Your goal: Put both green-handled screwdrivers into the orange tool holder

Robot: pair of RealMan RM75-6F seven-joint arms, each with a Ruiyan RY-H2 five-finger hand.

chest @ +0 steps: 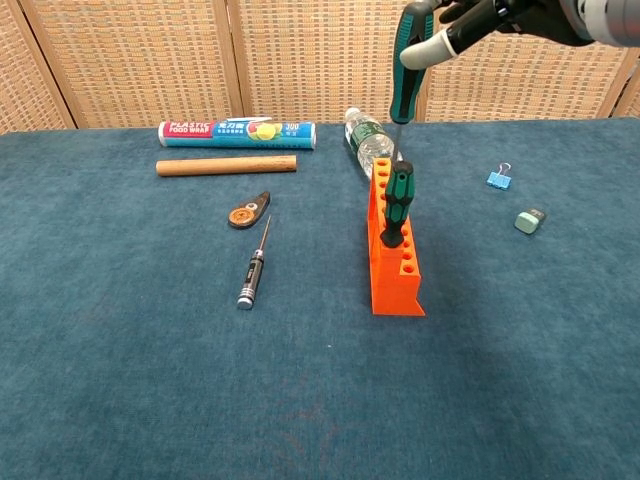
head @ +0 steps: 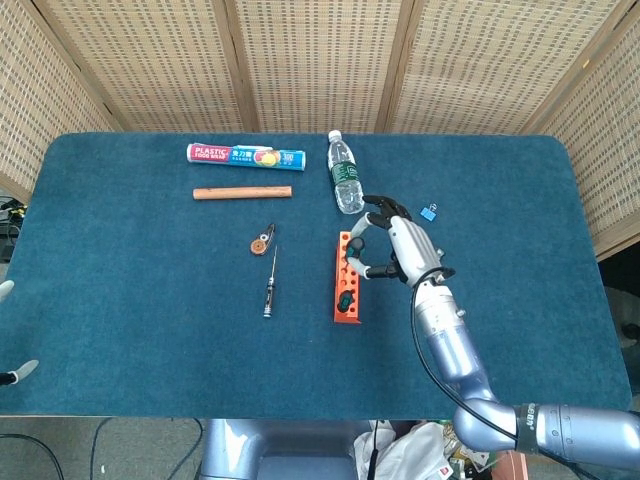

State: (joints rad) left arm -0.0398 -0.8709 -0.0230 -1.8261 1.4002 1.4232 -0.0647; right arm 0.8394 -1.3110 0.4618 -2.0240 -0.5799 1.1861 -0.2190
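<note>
While right hand (chest: 470, 20) grips second green-handled screwdriver (chest: 405, 70) above orange plastic tool holder (chest: 396, 270), we fear its tip catching seated green-handled screwdriver (chest: 396, 205) just below, tipping holder.

Near the far edge of the desk (head: 120, 330) lie a wrap box (head: 246, 155), a wooden dowel (head: 242, 192) and a bottle (head: 344, 172). A small black screwdriver (head: 270, 284) and correction tape lie mid-desk. A blue clip (chest: 498, 179) and eraser (chest: 529, 220) lie toward the right edge.

Staged test space, lab-like: blue-carpeted tabletop (head: 120, 330) enclosed by woven rattan screens (head: 300, 60); odd mix of props — cling-wrap box (chest: 238, 133), water bottle (head: 344, 174), binder clip (chest: 498, 179).
</note>
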